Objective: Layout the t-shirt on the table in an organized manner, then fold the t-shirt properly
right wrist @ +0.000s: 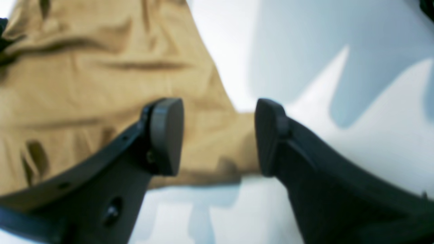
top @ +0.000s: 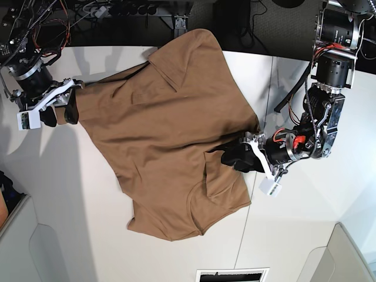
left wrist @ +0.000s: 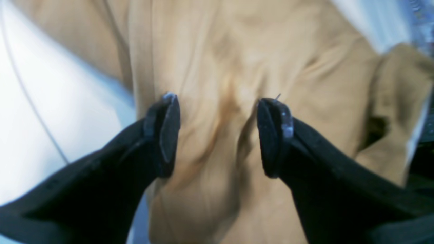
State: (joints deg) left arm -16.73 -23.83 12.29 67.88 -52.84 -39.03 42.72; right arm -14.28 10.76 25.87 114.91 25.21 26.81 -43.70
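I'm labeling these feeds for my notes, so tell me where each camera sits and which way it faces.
Left wrist: rides the left arm, looks past the open left gripper down at the t-shirt, with white table to one side.
Right wrist: rides the right arm, looks past the open right gripper at a shirt edge and bare table.
Base: overhead, facing down on the spread shirt; both arms show at the sides.
Shared: all three views show the tan shirt and white table; the base view shows both grippers.

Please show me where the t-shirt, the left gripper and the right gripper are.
t-shirt [top: 158, 123]: base view, middle of the cloth.
left gripper [left wrist: 217, 135]: left wrist view, between its fingertips.
right gripper [right wrist: 218, 135]: right wrist view, between its fingertips.
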